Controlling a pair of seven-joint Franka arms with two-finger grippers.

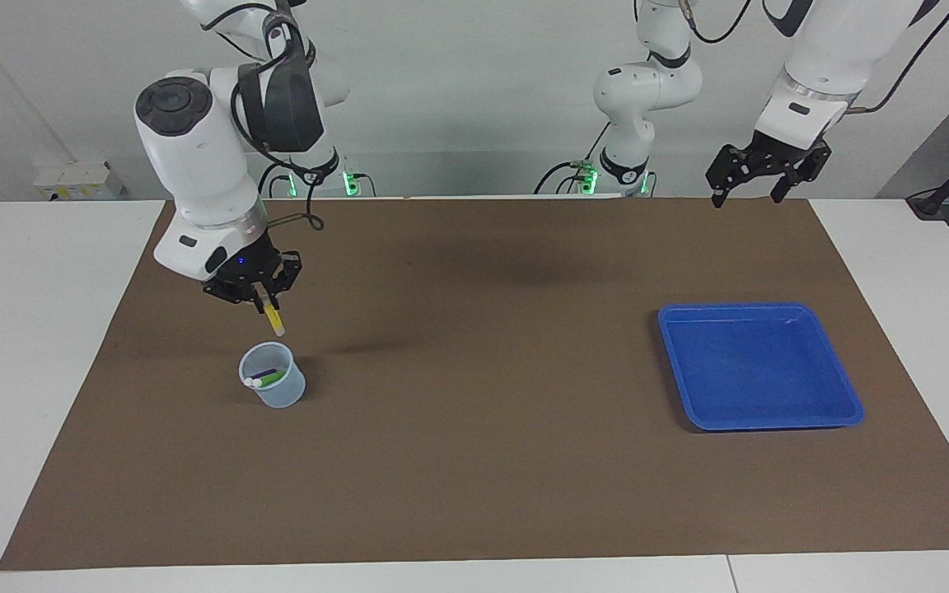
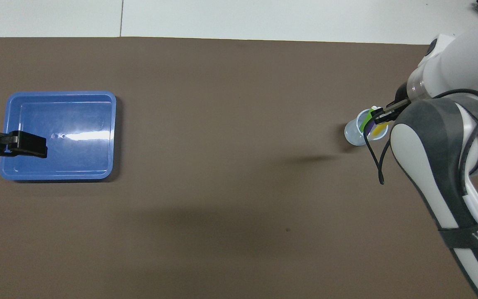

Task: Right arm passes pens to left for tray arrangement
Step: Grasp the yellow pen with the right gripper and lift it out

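while clamped in the right hand [image 1: 263, 298], the yellow pen [image 1: 273, 317] hangs over the cup [image 1: 275, 383].

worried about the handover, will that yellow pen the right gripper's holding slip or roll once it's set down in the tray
The yellow pen looks slim, round and stiff, so it may roll on the glossy tray, though the raised rim should stop it. Pinched at one end by the right gripper, it could swing.
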